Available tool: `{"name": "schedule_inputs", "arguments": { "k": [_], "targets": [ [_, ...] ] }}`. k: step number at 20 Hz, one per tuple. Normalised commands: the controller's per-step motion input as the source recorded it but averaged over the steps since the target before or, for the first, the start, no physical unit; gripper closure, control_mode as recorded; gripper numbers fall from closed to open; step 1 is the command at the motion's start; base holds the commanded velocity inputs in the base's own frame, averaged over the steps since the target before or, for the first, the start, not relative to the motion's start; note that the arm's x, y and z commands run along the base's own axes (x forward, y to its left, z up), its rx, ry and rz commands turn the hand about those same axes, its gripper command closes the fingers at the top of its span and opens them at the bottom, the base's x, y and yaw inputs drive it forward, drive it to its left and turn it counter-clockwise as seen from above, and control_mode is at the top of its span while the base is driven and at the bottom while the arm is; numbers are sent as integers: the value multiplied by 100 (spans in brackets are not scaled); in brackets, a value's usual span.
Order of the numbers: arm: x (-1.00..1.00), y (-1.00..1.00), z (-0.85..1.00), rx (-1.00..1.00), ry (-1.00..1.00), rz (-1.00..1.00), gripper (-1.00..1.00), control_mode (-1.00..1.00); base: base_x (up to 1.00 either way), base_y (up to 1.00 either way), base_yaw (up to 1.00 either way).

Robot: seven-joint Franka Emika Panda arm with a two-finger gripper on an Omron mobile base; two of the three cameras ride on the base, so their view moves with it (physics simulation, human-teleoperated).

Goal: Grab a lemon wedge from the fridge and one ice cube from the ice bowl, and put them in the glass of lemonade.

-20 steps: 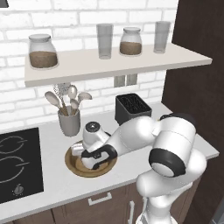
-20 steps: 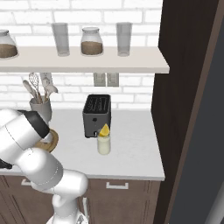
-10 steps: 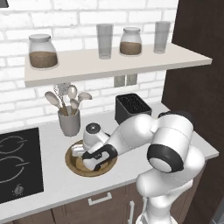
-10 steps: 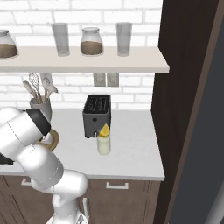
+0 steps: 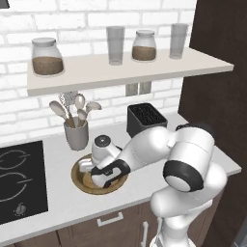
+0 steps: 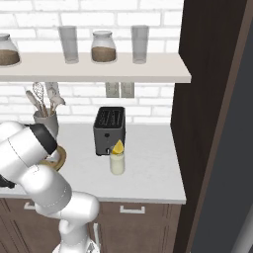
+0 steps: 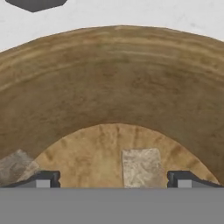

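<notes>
Ice bowl (image 5: 79,179) under the wide-open gripper (image 7: 113,179), one ice cube (image 7: 141,167) between its fingertips.

Two jars (image 5: 47,57), two tall glasses (image 5: 115,45) (shelf), one toaster (image 6: 109,130).

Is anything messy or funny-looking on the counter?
Nothing is spilled or tipped. The lemon wedge sits on top of the glass by the toaster, as it should. The open gripper is down in the ice bowl, over an ice cube.
</notes>
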Motion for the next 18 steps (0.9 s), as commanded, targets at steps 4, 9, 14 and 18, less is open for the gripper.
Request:
{"name": "schedule_inputs", "arguments": {
  "k": [4,9,14,18],
  "targets": [
    [0,-3,17,0,0,0,-100,-100,0,0,0],
    [3,0,5,0,0,0,-100,-100,0,0,0],
    [10,0,-5,0,0,0,-100,-100,0,0,0],
    [2,0,-13,0,0,0,-100,-100,0,0,0]
  ]
}}
